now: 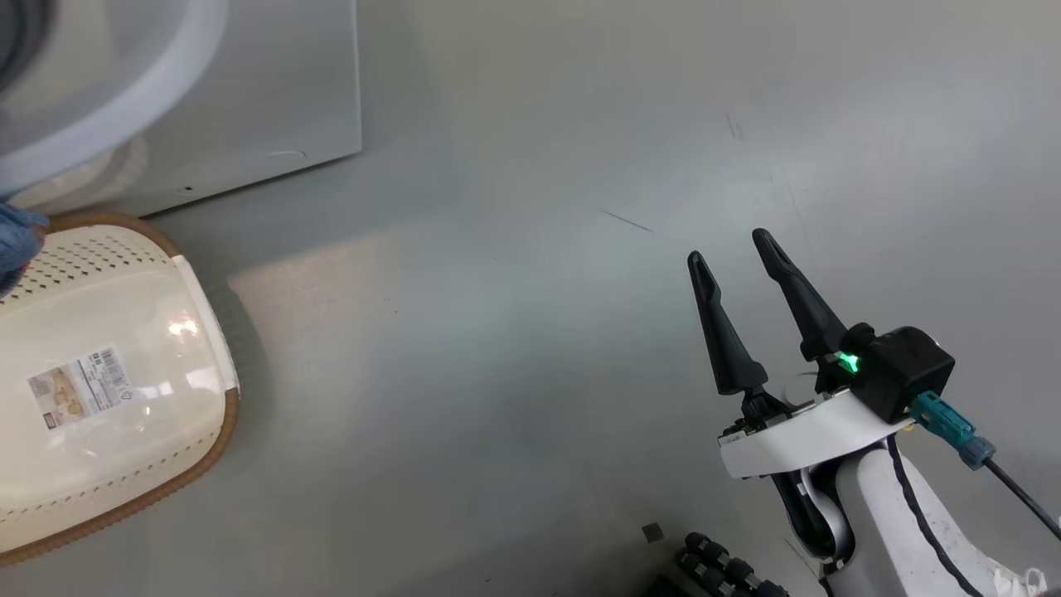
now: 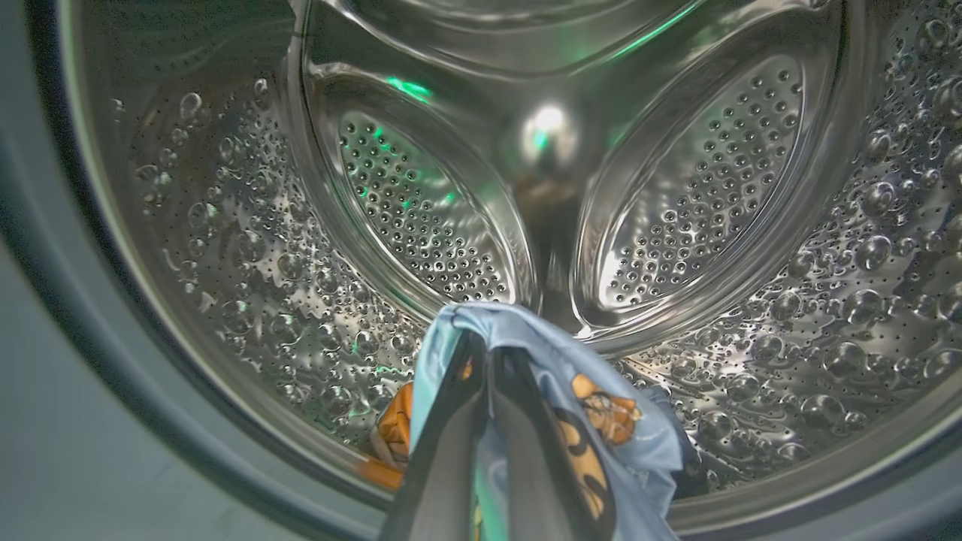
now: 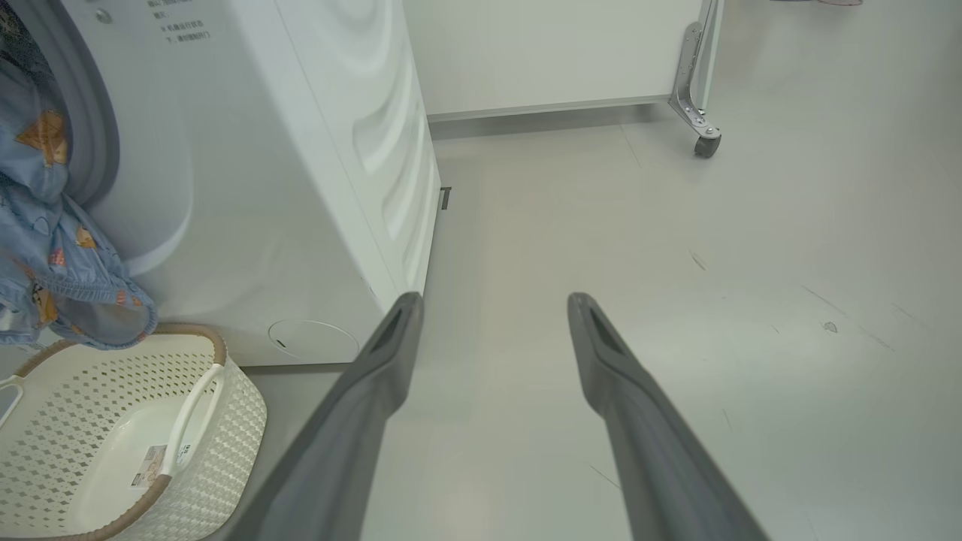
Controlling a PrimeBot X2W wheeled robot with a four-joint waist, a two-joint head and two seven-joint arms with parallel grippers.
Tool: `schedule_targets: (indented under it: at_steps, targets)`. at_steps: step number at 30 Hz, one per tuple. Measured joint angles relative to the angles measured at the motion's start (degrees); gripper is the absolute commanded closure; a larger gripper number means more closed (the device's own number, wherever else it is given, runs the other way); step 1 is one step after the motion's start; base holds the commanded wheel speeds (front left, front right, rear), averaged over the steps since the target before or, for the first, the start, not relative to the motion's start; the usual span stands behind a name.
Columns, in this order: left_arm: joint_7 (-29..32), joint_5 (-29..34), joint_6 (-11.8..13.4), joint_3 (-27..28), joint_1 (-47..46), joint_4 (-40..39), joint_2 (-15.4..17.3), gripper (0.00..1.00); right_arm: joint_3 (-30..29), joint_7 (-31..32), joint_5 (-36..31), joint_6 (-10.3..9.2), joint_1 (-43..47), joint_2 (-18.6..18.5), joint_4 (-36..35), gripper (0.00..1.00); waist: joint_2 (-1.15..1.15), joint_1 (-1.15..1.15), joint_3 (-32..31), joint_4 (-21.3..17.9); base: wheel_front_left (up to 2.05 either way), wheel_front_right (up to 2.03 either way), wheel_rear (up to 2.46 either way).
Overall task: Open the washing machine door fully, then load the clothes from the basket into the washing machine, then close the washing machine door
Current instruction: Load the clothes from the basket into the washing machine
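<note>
Clothes [image 2: 639, 443] drape the left gripper [image 2: 490, 353], clamped on them, tips seemingly buried, inside the washing machine [image 2: 225, 225]; right gripper [image 1: 728, 245] gapes wide.

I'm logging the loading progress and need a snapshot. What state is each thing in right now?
washing machine, front open
drum, no loose laundry visible
basket, upright on the floor, empty
clothes, gripped at the drum mouth, tail hanging over the basket
left pincer, shut on the clothes
right pincer, open, empty
</note>
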Motion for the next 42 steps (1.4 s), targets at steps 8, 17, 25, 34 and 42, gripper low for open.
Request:
schedule_targets:
  at_steps: [8, 17, 25, 34, 42]
  targets:
    - [-0.8, 1.54, 0.11, -0.05, -9.11, 2.79, 3.25, 1.0, 1.23, 0.0, 0.3, 0.0, -3.02, 0.36, 0.12, 0.0, 0.0, 0.0, 5.38, -2.44, 0.0, 0.0, 0.0]
    - [-3.93, 3.02, 0.11, -1.13, -15.13, 7.26, 4.97, 1.0, 2.43, 0.0, 0.81, 0.0, -3.58, 0.75, 1.34, 0.0, 0.0, -0.01, 7.74, -5.0, 0.0, 0.0, 0.0]
    - [-7.92, 3.02, 0.11, -1.1, -20.46, 10.46, 5.41, 1.0, 2.26, 0.0, 0.85, 0.0, -3.58, 0.88, 2.2, 0.0, 0.0, -0.01, 7.36, -5.65, 0.0, 0.0, 0.0]
    - [-6.68, 3.65, 0.08, -3.79, -21.58, 20.11, 3.89, 1.0, 1.29, 0.0, 0.85, 0.0, -3.51, 0.92, 2.64, 0.0, 0.0, -0.01, 5.98, -5.44, 0.0, 0.0, 0.0]
    - [-4.65, 3.69, 0.08, -4.95, -21.71, 26.58, 2.02, 0.0, -0.36, 0.0, 0.81, 0.0, -3.43, 0.93, 2.88, 0.0, 0.0, -0.01, 4.51, -4.15, 0.0, 0.0, 0.0]
